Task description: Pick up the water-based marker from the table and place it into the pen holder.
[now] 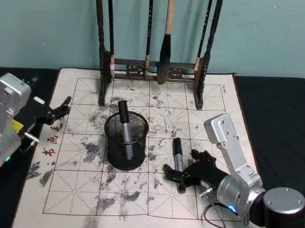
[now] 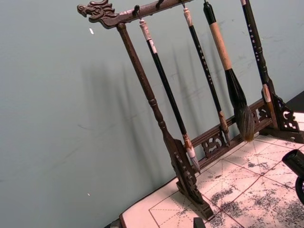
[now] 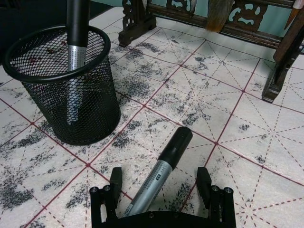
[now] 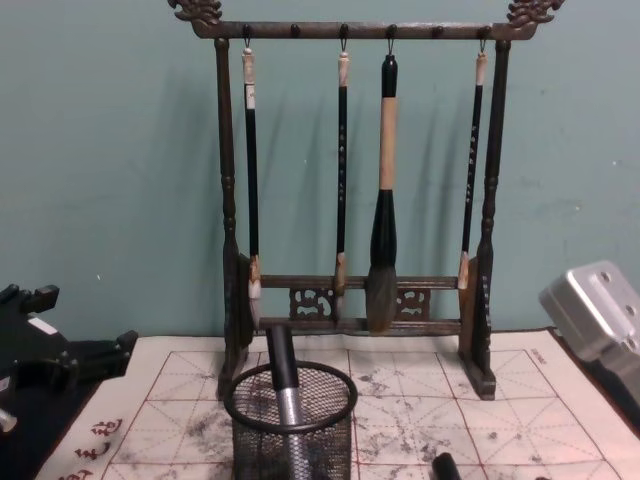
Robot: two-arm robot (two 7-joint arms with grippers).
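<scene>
A grey water-based marker with a black cap lies on the white gridded mat of the table, just right of the pen holder. The holder is a black mesh cup, and another marker stands tilted in it. My right gripper is down at the mat, open. In the right wrist view its fingers stand wide on either side of the marker's barrel without touching it, with the holder a short way beyond. My left gripper hovers open over the mat's left edge, holding nothing.
A tall dark wooden brush rack with several hanging brushes stands at the mat's back edge, behind the holder. Bare dark tabletop lies right of the mat. The teal wall is close behind.
</scene>
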